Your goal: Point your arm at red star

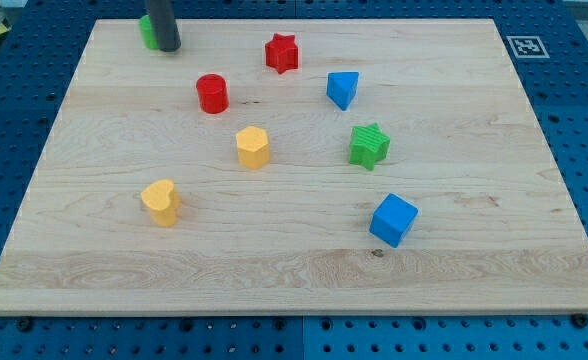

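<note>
The red star (282, 53) lies near the view's top, a little left of centre. My tip (168, 47) is at the view's top left, well to the left of the red star. The rod stands right beside a green block (148, 32) and partly hides it; its shape cannot be made out. A red cylinder (212, 93) lies between the tip and the star, lower down.
A blue triangular block (343, 89) sits right of the red star. A green star (369, 146), a yellow hexagon block (253, 146), a yellow heart block (161, 202) and a blue cube (392, 220) lie further down the wooden board (494, 250).
</note>
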Robot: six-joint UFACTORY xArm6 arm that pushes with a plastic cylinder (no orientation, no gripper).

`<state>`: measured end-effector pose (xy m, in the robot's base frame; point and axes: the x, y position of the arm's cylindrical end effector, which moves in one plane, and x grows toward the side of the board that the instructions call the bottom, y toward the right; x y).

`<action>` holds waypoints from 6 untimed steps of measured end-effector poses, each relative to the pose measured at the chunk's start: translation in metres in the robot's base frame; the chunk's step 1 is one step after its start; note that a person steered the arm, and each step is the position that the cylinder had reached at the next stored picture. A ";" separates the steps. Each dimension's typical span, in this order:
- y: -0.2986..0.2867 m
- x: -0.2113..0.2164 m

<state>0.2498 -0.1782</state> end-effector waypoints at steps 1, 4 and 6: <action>0.021 0.005; 0.067 0.032; 0.116 -0.018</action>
